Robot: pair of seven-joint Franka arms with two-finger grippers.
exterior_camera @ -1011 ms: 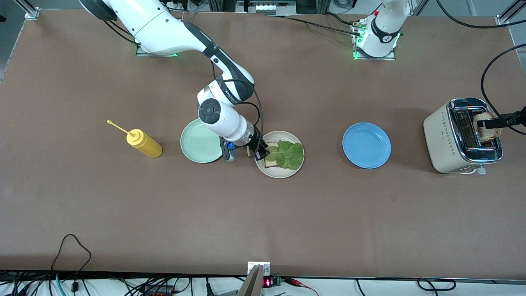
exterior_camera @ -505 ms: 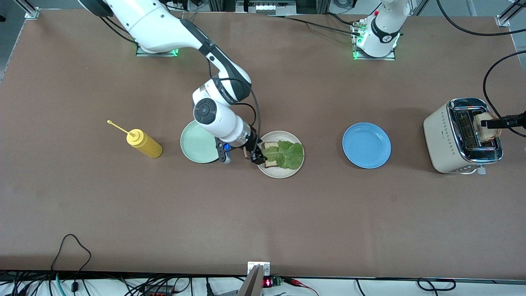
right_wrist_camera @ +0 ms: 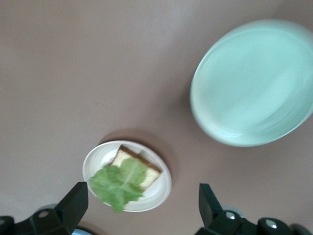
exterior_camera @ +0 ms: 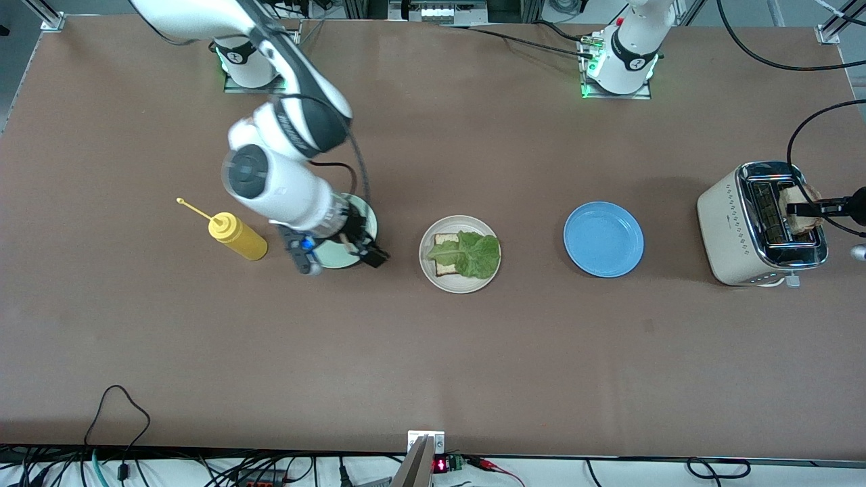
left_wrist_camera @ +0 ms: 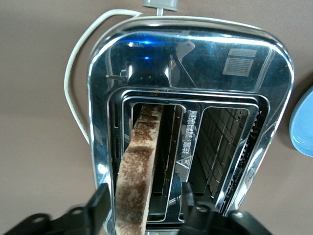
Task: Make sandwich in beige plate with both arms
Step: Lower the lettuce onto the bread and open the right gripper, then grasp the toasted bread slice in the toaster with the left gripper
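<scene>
The beige plate (exterior_camera: 433, 274) (right_wrist_camera: 95, 161) holds one bread slice (exterior_camera: 443, 240) (right_wrist_camera: 144, 166) with a lettuce leaf (exterior_camera: 473, 256) (right_wrist_camera: 120, 183) lying on it. My right gripper (exterior_camera: 365, 252) (right_wrist_camera: 142, 196) hangs open and empty over the mint-green plate's edge, beside the beige plate. A second bread slice (exterior_camera: 800, 215) (left_wrist_camera: 139, 161) stands upright in a slot of the toaster (exterior_camera: 734, 223) (left_wrist_camera: 195, 63). My left gripper (exterior_camera: 808, 206) (left_wrist_camera: 144, 196) straddles that slice from above, with a gap still showing on each side of the bread.
A mint-green plate (exterior_camera: 331, 259) (right_wrist_camera: 254, 83) lies partly under the right arm. A yellow squeeze bottle (exterior_camera: 237, 237) lies toward the right arm's end. A blue plate (exterior_camera: 603, 239) (left_wrist_camera: 303, 122) sits between the beige plate and the toaster.
The right gripper opened, left the lettuce on the bread and drew back from the beige plate to over the mint-green plate. The left gripper's fingers narrowed around the slice in the toaster.
</scene>
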